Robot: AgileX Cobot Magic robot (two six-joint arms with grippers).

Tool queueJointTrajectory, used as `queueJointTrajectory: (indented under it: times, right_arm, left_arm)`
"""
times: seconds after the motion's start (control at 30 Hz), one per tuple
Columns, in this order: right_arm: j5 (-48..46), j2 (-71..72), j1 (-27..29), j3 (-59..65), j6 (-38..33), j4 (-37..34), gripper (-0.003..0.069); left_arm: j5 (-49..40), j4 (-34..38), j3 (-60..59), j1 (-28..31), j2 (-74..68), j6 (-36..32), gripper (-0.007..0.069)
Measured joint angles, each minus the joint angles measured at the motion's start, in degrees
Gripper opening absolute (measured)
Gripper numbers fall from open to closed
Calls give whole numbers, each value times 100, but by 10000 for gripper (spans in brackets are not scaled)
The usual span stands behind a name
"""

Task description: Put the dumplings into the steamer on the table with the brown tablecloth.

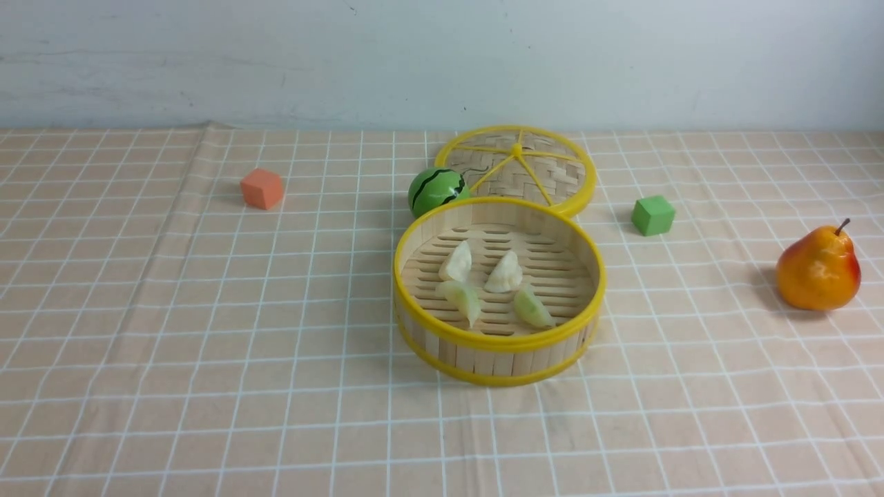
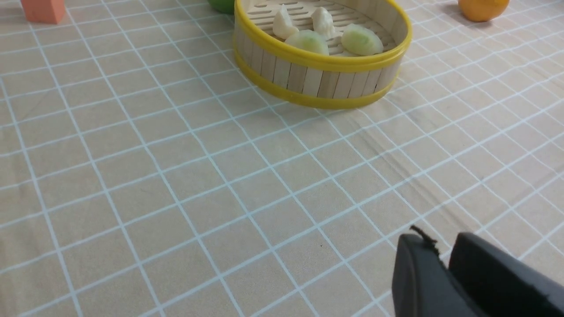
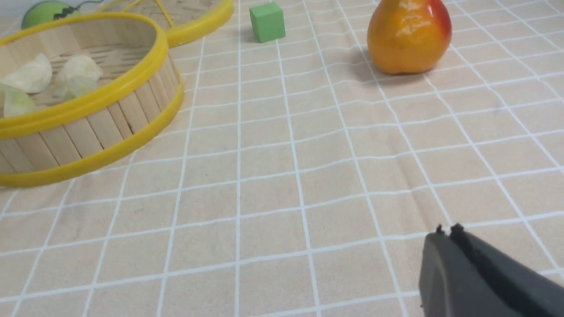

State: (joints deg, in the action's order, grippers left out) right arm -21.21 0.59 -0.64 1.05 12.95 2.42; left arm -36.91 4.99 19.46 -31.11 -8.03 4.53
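You have all four dumplings [image 1: 492, 286] lying inside the steamer [image 1: 498, 348], on its slotted slat floor. Two are whitish-cream: one [image 1: 457, 262] sits toward the left, the other [image 1: 505, 273] just beside it on the right. Two are pale green and translucent: one [image 1: 463, 300] lies in front of the left cream one, the other [image 1: 532, 307] in front of the right one. Each is a small crescent with a pinched ridge, and they form a loose two-by-two cluster near the middle of the floor.

The steamer is a round basket of upright bamboo slats with a yellow rim at top and bottom. It stands upright on the cloth [image 1: 207, 345], a light tan fabric with a white grid, slightly creased, covering the table.

Behind the steamer lies its flat woven lid [image 1: 516, 169] with yellow spokes, and just left of the lid sits a small green melon ball [image 1: 436, 191]. An orange cube [image 1: 262, 188] rests well to the left, a green cube [image 1: 652, 215] to the right, and a pear [image 1: 818, 269] farther right.

Your left gripper [image 2: 443, 259] hangs above bare cloth, its jaws nearly together with only a narrow slit between them, holding nothing. Your right gripper [image 3: 446, 235] is pressed together and empty, also over bare cloth, apart from the steamer.
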Motion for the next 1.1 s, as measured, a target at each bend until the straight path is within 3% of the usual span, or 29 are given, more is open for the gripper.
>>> queueJointTrajectory:
  times: [1.1]
  right_arm:
    - [-117,0,0,-21,14,98,18]
  left_arm:
    - [-7,0,-6,0,0,0,130]
